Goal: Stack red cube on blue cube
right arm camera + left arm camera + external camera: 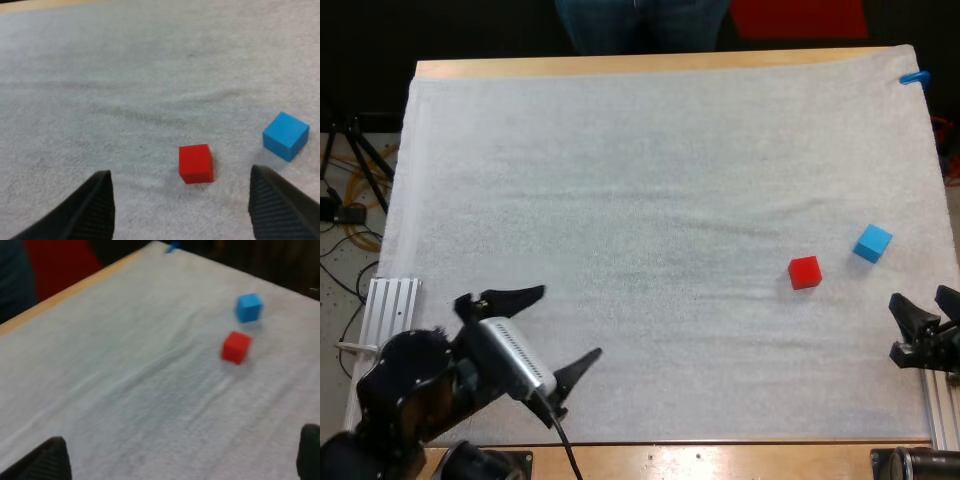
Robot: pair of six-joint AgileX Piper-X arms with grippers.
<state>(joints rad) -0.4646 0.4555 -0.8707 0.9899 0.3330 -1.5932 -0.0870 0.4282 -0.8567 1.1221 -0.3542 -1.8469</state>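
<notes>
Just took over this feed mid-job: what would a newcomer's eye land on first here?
The red cube and the blue cube stand out, lying apart on the white mat toward its right side, the blue one farther back and to the right. The right hand is open at the mat's right edge, just near of them. The left hand is open over the near left of the mat.

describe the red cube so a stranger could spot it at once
Start at the white mat covering the table and go to its right side, just ahead of the right gripper. Two small cubes sit there, apart. The red cube is the one nearer the mat's middle, and its neighbour is the blue cube.
</notes>
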